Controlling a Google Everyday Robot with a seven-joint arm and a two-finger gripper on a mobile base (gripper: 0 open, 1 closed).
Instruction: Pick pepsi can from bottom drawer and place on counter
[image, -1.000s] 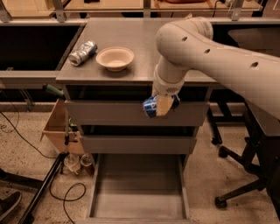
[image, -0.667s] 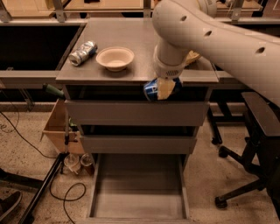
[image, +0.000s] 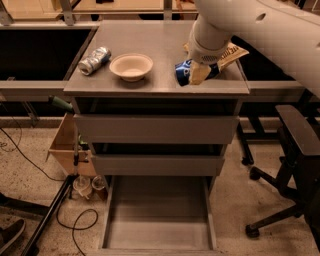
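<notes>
The pepsi can (image: 183, 72), dark blue with a silver end, lies sideways in my gripper (image: 196, 73), which is shut on it. The gripper hangs from the white arm (image: 250, 25) and holds the can just above the right front part of the counter (image: 150, 42). I cannot tell whether the can touches the surface. The bottom drawer (image: 157, 220) is pulled out below, its flat grey floor bare.
On the counter lie a silver-grey can (image: 94, 60) on its side at the left, a pale bowl (image: 131, 66) in the middle and a snack bag (image: 231, 52) behind the gripper. Two upper drawers are closed. A black chair (image: 295, 165) stands right; a cardboard box (image: 67, 147) and cables left.
The gripper has carried the pepsi can up from in front of the top drawer and back over the counter's right front part.
</notes>
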